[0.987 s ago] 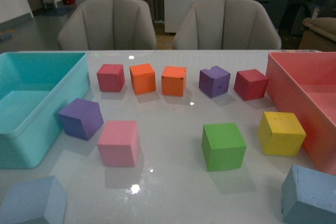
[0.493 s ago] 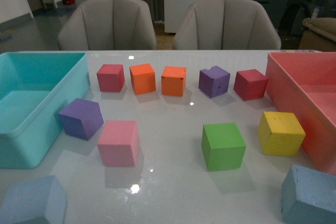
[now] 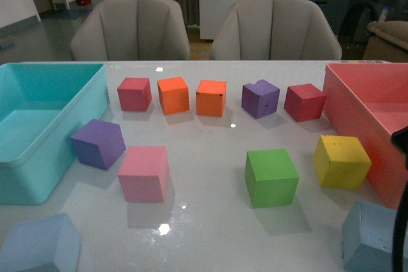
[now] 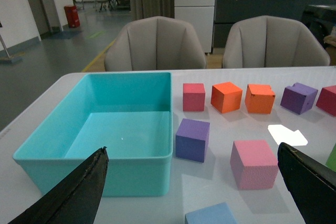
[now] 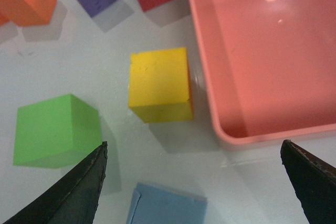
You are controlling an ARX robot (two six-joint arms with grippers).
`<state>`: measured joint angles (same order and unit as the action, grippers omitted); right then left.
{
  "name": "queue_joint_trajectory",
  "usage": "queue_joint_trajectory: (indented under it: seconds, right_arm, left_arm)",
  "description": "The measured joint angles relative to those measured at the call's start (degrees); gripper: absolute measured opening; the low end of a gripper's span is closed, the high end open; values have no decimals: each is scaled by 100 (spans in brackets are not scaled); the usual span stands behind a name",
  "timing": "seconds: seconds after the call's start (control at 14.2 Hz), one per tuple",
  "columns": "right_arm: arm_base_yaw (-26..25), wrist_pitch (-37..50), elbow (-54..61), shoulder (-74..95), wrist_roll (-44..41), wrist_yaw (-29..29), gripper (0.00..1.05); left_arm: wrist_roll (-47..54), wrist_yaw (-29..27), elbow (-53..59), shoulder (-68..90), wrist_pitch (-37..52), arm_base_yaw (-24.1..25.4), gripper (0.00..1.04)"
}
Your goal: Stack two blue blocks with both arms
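From the front, the two blue blocks lie nearest on the bench (image 3: pixel 210 234), well apart. The left blue block (image 3: pixel 39 245) is at 7 o'clock. The right blue block (image 3: pixel 368 237) is at 5 o'clock, partly behind the black right arm (image 3: pixel 403 157).

Each wrist camera catches only one of them. Both pairs of jaws stand wide and hold nothing: the left arm's fingers (image 4: pixel 73 192) are far apart, and so are the right arm's fingers (image 5: pixel 68 187).

Only the right wrist view looks down on the yellow cube (image 5: pixel 159 83), near the pink bin (image 5: pixel 210 103), with the green cube (image 5: pixel 55 129) at its 8 o'clock.

Further off, the left wrist view shows the purple cube (image 4: pixel 192 139) just beside the turquoise bin (image 4: pixel 152 166). Behind are the two grey chairs (image 4: pixel 157 43).
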<state>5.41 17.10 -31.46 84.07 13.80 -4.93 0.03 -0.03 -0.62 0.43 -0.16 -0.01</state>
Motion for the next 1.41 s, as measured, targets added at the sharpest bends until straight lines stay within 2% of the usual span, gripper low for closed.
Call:
queue_joint_trajectory:
  seconds: [0.35,0.63,1.27,1.41]
  right_arm:
    - [935,-164,-66,887,763,-4,98]
    - [962,-203,63,876,863,-107,98]
    - [940,535,98,1663,745,-363,98]
    - [973,428,199,1869,780,-203,98]
  left_arm:
    - [0,2,0,0,0,0,98]
    - [0,2,0,0,0,0,98]
    - [0,2,0,0,0,0,98]
    - [0,2,0,0,0,0,98]
